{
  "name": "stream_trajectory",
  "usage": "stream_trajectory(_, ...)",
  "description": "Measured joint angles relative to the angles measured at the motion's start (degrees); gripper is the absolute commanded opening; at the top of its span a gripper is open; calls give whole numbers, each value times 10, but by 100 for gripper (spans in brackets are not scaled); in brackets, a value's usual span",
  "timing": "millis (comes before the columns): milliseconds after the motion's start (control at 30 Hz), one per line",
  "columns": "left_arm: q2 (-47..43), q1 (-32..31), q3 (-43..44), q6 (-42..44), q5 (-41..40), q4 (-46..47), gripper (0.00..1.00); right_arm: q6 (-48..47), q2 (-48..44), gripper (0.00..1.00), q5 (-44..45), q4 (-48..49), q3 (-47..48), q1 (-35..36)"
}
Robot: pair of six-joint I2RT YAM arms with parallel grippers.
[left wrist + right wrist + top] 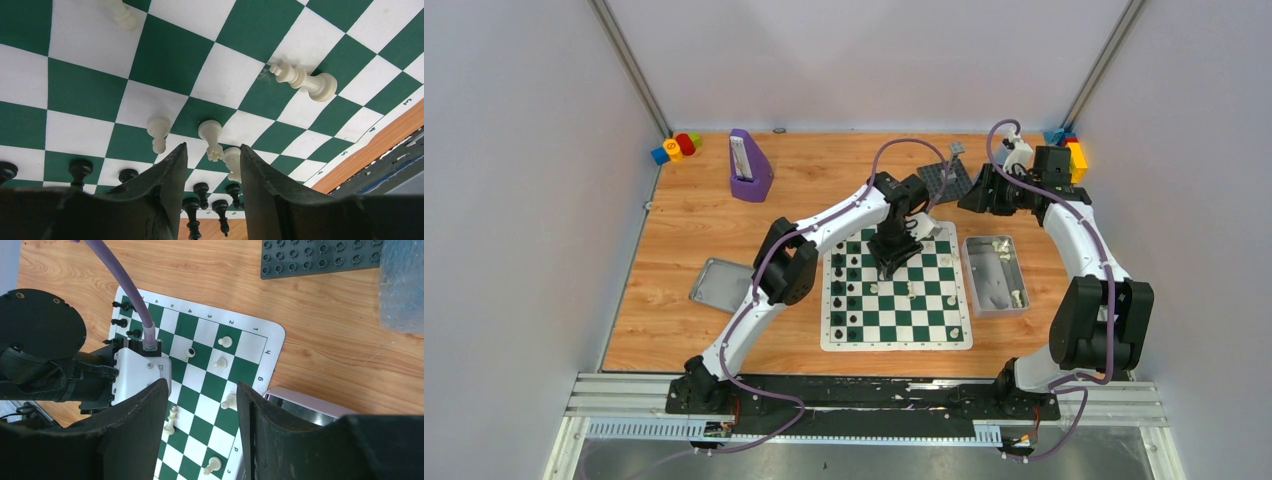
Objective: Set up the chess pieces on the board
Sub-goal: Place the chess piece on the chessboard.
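My left claw (pixel 213 147) hangs over the far half of the green-and-white checkered roll-up board (pixel 894 343). It's released, jaws apart, nothing pinched. Straight down through the gap sits a cream plastic piece with a notched crown (pixel 211 137), on the board and clear of both fingers as far as I can see. A cream pawn (pixel 158 134) is just beside it, and a third cream figure (pixel 232 161) is half hidden behind my other finger. The black plastic pieces (pixel 80 169) are ranked along the board's left side.

Here's the one I'd watch: the tall cream piece (pixel 302 80), out toward the board's numbered border, ahead of this claw. It looks toppled, though I can't swear to it. Its long axis slants across its square, head toward the board's middle, base toward the border. That runs nearly in line with the way my jaws close, so I reckon the wrist must swing round to pinch across the stem.

My left claw is the nearer one. My right claw (pixel 201 385) hangs high beyond the board's far right corner, jaws apart and empty. The grey plastic bin (pixel 967 280) sits just beside the board's right edge with more cream pieces inside, and that's more the right arm's side.
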Motion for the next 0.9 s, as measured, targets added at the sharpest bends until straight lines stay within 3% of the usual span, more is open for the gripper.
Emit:
stream_trajectory(167,-21,0,-14,0,-4,14,59,-21,-2,52,0,-5,-10,0)
stream_trajectory(333,-128,12,-92,4,-10,50,69,-55,-4,52,7,-9,-21,17)
stream_trajectory(600,-312,77,-216,4,-1,131,70,-121,-4,44,67,-11,-28,124)
stream_trajectory(900,-368,184,-296,-2,16,181,71,-187,17,44,127,-34,-30,236)
